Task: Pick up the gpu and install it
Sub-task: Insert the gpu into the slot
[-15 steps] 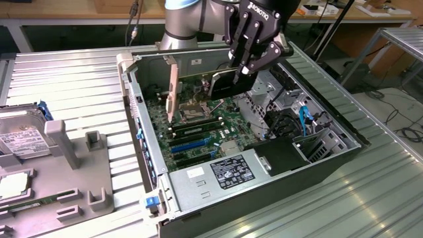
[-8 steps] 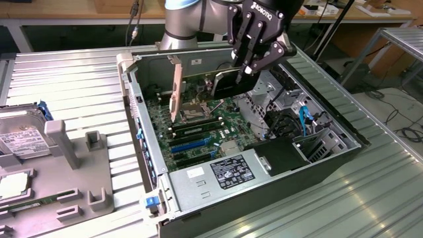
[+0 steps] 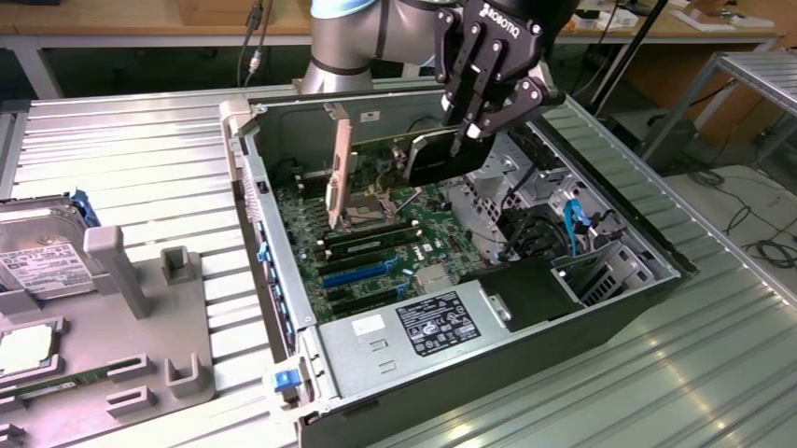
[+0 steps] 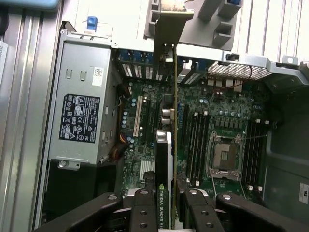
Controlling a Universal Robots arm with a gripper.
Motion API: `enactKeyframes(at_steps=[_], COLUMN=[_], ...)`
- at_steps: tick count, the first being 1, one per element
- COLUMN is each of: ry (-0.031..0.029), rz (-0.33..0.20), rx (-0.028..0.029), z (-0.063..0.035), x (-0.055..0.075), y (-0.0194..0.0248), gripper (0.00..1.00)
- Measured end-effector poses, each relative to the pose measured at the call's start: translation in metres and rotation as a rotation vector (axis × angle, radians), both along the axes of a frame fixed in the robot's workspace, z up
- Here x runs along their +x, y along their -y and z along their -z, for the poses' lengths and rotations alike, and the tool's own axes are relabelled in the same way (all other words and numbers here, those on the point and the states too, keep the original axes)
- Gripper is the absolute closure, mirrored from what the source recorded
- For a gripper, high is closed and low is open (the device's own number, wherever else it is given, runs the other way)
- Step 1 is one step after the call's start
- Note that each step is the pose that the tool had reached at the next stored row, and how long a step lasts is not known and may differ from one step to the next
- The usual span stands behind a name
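Observation:
The gpu point(image 3: 436, 161) is a flat dark card with a black face and a pale metal bracket point(image 3: 336, 173) at the end toward the case's rear wall. It hangs on edge above the motherboard point(image 3: 386, 238) inside the open computer case point(image 3: 268, 233). My gripper point(image 3: 480, 131) comes down from above and is shut on the card's upper edge. In the wrist view the gpu point(image 4: 164, 159) shows edge-on, running from between my fingers point(image 4: 142, 210) out over the expansion slots to the rear wall, with my gripper point(image 4: 166, 209) clamped on it.
The power supply point(image 3: 424, 322) fills the case's near end. Blue expansion slots point(image 3: 361, 273), memory slots point(image 4: 198, 140) and the CPU socket point(image 4: 224, 157) lie on the motherboard. A grey fixture point(image 3: 137, 317) on the exterior view's left holds a hard drive point(image 3: 37, 257).

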State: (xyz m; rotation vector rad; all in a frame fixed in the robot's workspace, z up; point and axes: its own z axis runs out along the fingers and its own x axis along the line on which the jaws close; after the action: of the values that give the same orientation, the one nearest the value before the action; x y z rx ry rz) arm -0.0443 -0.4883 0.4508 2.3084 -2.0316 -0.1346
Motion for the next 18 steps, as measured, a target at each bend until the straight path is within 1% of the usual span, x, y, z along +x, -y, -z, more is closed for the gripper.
enactKeyframes(at_steps=[7, 13, 15, 18], ry=[0.0000, 0.0013, 0.0031, 0.0075], rz=[0.000, 0.000, 0.000, 0.000], rx=[-0.0001, -0.0001, 0.0000, 0.0000], z=[0.0004, 0.0023, 0.0032, 0.0043], x=[0.0014, 0.0014, 0.0014, 0.0014], y=[0.0000, 0.0000, 0.0000, 0.0000], gripper=[0.73, 0.73, 0.73, 0.73])
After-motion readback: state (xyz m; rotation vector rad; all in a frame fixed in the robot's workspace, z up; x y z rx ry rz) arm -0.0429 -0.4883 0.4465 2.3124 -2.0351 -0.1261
